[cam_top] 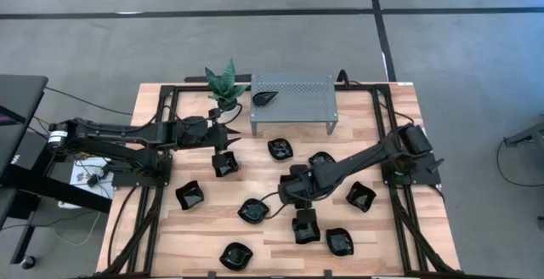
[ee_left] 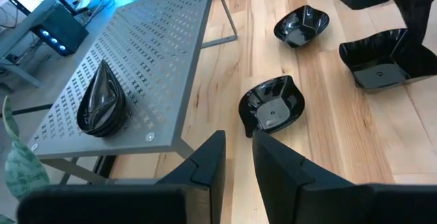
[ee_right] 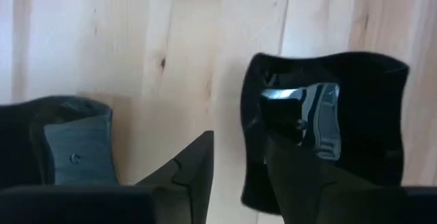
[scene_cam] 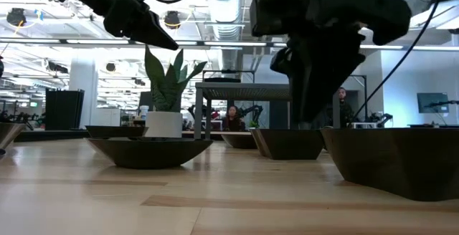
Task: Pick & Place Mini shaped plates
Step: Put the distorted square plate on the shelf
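Note:
Several black mini plates of different shapes lie on the wooden table [cam_top: 280,228]. A leaf-shaped plate [cam_top: 266,99] [ee_left: 101,101] rests on the grey perforated shelf [cam_top: 297,88]. My left gripper [cam_top: 234,133] [ee_left: 237,157] hovers beside the shelf's left front corner, above the table, its fingers a narrow gap apart and empty. My right gripper [cam_top: 303,209] [ee_right: 239,162] points down over a square plate [cam_top: 306,226] [ee_right: 341,115] in the table's middle front. It is open, with one finger over the plate's inside and the other outside its rim. My right gripper comes from above, pointing down, and stands astride one side rim [ee_right: 247,135] of the square plate, which sits flat on the table. Whether either finger touches the rim cannot be told.
A potted plant [cam_top: 225,83] stands left of the shelf, close to my left gripper. Other plates lie around: a square one [cam_top: 225,164] under my left arm's end, others at the front [cam_top: 236,254] and right [cam_top: 361,196]. Black frame rails [cam_top: 161,143] run along the table's sides.

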{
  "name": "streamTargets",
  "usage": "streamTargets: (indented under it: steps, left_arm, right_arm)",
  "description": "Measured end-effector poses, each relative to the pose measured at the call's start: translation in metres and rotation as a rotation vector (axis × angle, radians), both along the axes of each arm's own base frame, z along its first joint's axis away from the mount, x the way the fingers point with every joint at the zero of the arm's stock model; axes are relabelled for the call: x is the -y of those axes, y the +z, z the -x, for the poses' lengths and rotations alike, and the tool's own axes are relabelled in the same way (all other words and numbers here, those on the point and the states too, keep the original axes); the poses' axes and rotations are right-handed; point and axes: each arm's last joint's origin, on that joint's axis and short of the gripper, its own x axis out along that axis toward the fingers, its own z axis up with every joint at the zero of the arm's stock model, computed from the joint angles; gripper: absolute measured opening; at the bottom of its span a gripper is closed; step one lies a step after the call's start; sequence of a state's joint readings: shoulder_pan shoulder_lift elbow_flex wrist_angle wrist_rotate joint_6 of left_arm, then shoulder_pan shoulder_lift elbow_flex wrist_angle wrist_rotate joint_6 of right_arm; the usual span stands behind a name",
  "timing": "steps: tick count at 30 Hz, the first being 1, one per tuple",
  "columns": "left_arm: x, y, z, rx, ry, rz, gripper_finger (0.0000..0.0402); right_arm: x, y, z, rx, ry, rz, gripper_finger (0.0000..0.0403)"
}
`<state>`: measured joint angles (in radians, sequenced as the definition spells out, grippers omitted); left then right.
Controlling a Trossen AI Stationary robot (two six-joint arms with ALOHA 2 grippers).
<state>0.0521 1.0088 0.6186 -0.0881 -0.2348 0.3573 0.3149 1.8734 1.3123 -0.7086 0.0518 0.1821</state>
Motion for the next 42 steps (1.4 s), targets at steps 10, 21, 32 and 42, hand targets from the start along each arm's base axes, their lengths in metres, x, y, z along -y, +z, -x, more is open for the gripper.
streamTargets:
  steps: [10, 21, 32, 42]
  left_arm:
    - [0.0, 0.001, 0.0, 0.009, 0.001, 0.002, 0.0076]
    - [0.0, 0.002, -0.001, 0.024, 0.001, 0.002, 0.0076]
    - [0.0, 0.002, -0.001, 0.029, 0.001, 0.001, 0.0076]
    - [0.0, 0.003, -0.001, 0.035, 0.001, 0.001, 0.0076]
  right_arm:
    - [0.005, -0.014, -0.001, -0.058, -0.032, 0.061, 0.0161]
    - [0.013, -0.033, -0.003, -0.093, -0.069, 0.095, 0.0111]
    - [0.033, -0.028, -0.002, -0.178, -0.006, 0.096, 0.0014]
    - [0.056, 0.034, -0.009, -0.299, -0.059, 0.213, 0.0002]
